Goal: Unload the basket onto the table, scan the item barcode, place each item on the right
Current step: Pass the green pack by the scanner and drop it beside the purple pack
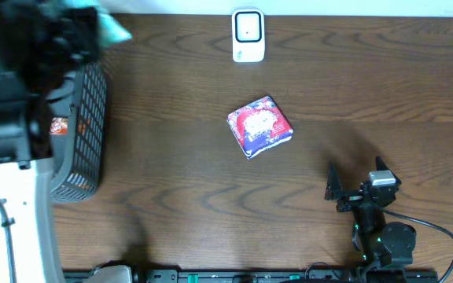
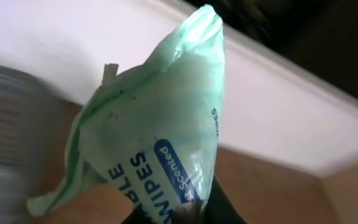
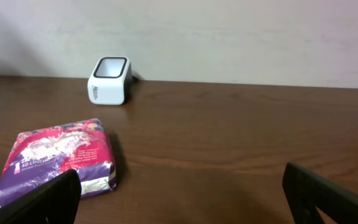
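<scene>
At far left, the left gripper [image 2: 190,213] is clamped on the bottom edge of a green wipes pack [image 2: 160,130], held up above the basket [image 1: 85,134]. The scanner [image 1: 248,35] stands at the table's far edge, centre. A red-and-purple pack [image 1: 259,126] lies mid-table, well apart from it. At lower right, the right gripper [image 1: 355,170] has its jaws spread wide, holding nothing.
</scene>
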{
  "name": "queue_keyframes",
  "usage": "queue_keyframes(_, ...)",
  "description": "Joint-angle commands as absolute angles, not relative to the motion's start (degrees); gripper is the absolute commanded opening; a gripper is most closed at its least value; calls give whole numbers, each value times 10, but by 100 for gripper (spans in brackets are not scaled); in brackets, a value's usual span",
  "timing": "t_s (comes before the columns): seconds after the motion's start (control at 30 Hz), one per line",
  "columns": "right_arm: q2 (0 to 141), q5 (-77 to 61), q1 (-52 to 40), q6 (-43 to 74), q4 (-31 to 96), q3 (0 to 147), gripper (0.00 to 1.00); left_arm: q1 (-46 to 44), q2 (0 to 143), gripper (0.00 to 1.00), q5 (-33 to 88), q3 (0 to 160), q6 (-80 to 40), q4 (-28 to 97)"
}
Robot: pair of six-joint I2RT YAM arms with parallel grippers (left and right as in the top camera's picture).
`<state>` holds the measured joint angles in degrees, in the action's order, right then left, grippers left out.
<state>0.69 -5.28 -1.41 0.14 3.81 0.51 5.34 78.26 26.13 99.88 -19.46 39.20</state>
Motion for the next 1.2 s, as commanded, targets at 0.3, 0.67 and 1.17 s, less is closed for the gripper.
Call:
queue_keyframes(0.3, 4, -51, -19, -5, 40, 3, 99, -168, 974, 7, 98, 987, -236, 600)
queue_keyframes(0.67, 4, -50, -19, -5, 40, 3, 99, -252, 1189, 7, 100, 987, -353, 653)
queue_keyframes(1.17, 4, -50, -19, -5, 40, 3, 99, -303, 1266, 8, 190, 987, -223, 443)
